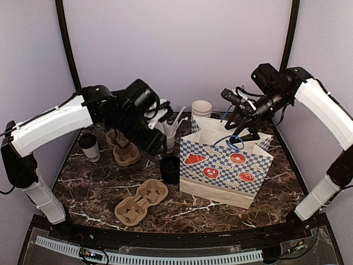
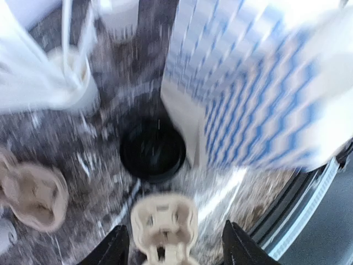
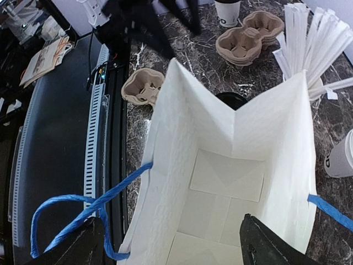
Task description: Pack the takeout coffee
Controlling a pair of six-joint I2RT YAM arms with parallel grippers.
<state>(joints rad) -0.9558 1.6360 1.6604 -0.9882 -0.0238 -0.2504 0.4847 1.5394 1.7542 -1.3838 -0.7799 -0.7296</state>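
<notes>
The left gripper hovered with its fingers spread, holding nothing. The black lid lay on the table just ahead of its tips, beside the checked bag. The white cup stood well apart, on the gripper's side away from the bag. The right gripper hung wide open over the bag's mouth.

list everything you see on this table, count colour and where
coffee cup: 1, white with dark top, far left
black lid: 1, black, against the bag's left end
paper bag: 1, white with blue checks and blue handles, standing open right of centre
flat carrier: 1, brown, near front
carrier: 1, brown, right of the coffee cup
straw cup: 1, white, holding white straws, behind the lid
cup stack: white, behind the bag
table: 1, dark marble
left hand: 1, black, open, above lid and flat carrier
right hand: 1, black, open, over the bag's mouth
</notes>
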